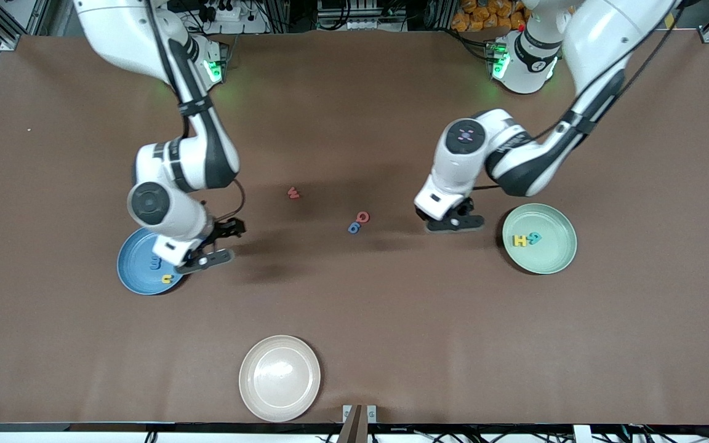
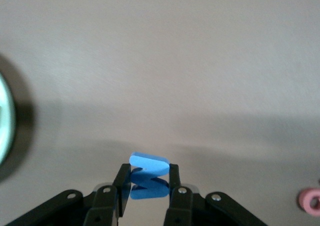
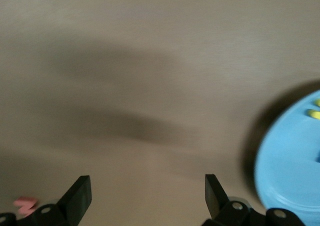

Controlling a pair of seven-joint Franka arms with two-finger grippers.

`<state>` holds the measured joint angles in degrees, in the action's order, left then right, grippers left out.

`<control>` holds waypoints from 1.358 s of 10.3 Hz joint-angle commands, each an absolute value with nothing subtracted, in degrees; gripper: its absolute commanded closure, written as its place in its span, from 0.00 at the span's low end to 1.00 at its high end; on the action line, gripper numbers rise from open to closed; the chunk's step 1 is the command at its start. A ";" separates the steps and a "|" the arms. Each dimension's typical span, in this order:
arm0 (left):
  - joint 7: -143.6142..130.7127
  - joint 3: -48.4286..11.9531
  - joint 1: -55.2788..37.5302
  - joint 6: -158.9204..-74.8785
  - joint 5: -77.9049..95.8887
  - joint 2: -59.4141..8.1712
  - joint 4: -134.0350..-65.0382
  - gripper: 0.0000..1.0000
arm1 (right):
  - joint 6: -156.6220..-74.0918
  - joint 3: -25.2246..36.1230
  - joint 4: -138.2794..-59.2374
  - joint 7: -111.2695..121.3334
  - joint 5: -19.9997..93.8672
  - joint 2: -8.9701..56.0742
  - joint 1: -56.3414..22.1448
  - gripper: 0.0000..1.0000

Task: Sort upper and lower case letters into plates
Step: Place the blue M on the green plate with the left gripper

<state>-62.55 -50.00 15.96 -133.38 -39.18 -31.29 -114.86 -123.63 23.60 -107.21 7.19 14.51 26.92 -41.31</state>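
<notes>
**Blue letter clamped by left gripper; right gripper spread by the blue plate**

Front view: two Franka arms are seen over a brown table (image 1: 354, 320). The left gripper (image 1: 453, 223) is held above bare tabletop, just beside the mint green plate (image 1: 551, 261), twd the table's middle from it. In the left wrist view its fingers (image 2: 121, 186) are seen clamped on a small blue foam letter (image 2: 147, 178); which letter can't be told. A yellow H (image 1: 519, 240) and a teal letter (image 1: 534, 237) are seen lying in the green plate, side by side.

The right gripper (image 1: 216, 243) is held at the edge of the sky blue plate (image 1: 133, 274), on the side twd the table's middle. Its fingers (image 3: 80, 193) are seen well apart in the right wrist view, w/ nothing between them. A yellow u (image 1: 167, 279) and a dark blue letter (image 1: 155, 263) are seen in the blue plate.

Three loose letters are left on the table between the arms: a red w (image 1: 293, 193), farther from the front camera, plus a red Q (image 1: 362, 216) and a blue letter (image 1: 354, 227) touching each other. A beige plate (image 1: 279, 378) is seen near the table edge closest to the front camera, w/ no letters in it.
</notes>
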 commanded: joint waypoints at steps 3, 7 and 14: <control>-61.71 -56.51 26.09 -128.15 -39.37 -30.50 -114.35 1.00 | -122.26 23.91 -109.33 7.65 15.21 25.23 -46.13 0.00; -51.35 -56.43 32.59 -124.37 -39.46 -30.23 -114.43 1.00 | -123.74 21.29 -109.77 6.51 15.21 25.23 -48.96 0.00; -42.98 -52.56 39.20 -124.37 -43.05 -34.36 -115.75 1.00 | -142.28 6.51 -122.06 3.69 13.11 23.92 -43.77 0.00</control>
